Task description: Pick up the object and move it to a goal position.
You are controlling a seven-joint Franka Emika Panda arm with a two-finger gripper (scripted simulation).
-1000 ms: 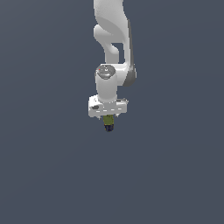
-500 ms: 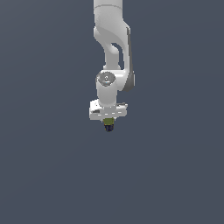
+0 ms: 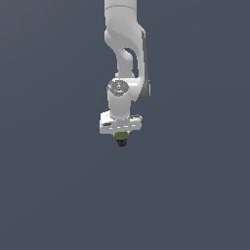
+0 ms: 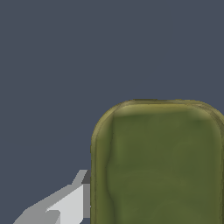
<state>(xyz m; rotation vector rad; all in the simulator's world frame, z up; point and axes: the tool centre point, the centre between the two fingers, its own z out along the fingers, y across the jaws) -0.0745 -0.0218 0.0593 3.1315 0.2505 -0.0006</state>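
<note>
The object point(image 3: 121, 138) is a tiny stubby item, olive-green above and dark navy below, sticking out under the white gripper point(image 3: 121, 137) in the exterior view. The gripper hangs from the white arm in the middle of that view, pointing down, and is shut on the object. The fingers are mostly hidden behind the object. In the wrist view the object's olive-green top point(image 4: 157, 162) fills much of the picture, with one grey finger point(image 4: 65, 205) pressed against its side. The other finger is out of view.
A flat dark grey-blue surface point(image 3: 58, 195) fills the background in both views. No other object, container or edge shows.
The arm and gripper have drifted slightly downward in the exterior view, carrying the object along. The grip is unchanged.
</note>
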